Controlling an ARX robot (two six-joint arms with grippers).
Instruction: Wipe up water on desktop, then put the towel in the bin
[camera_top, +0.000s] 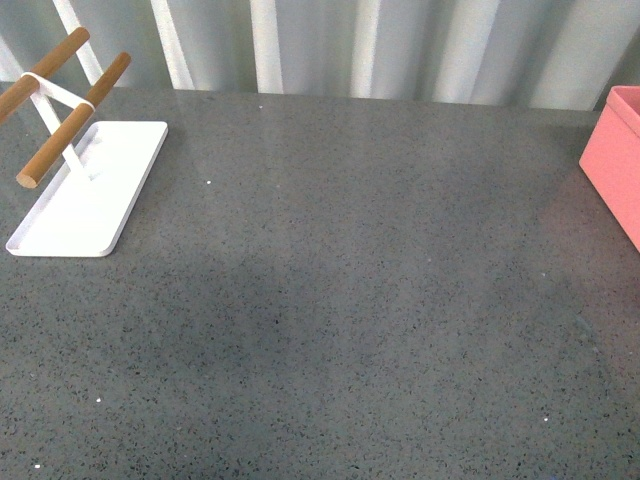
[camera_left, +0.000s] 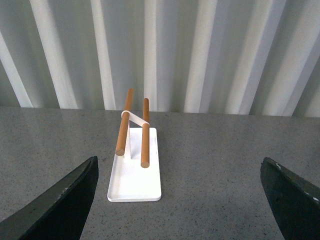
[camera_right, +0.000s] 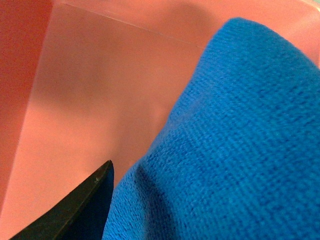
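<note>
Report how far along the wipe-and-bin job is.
Done, apparently: the desktop shows no visible water in the front view. In hand: the towel fills the right wrist view, with the bin's pink inside right behind it. Whether the right gripper holds it is unclear. Left: release and withdraw. The left gripper hangs open, empty.

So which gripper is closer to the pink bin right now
Right. Its wrist view is filled by the bin and the towel, so it's inside or just above. The left gripper faces the white tray.

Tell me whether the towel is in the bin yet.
In. The right wrist view shows the towel against the bin floor and walls; whether it is released, cannot tell.
</note>
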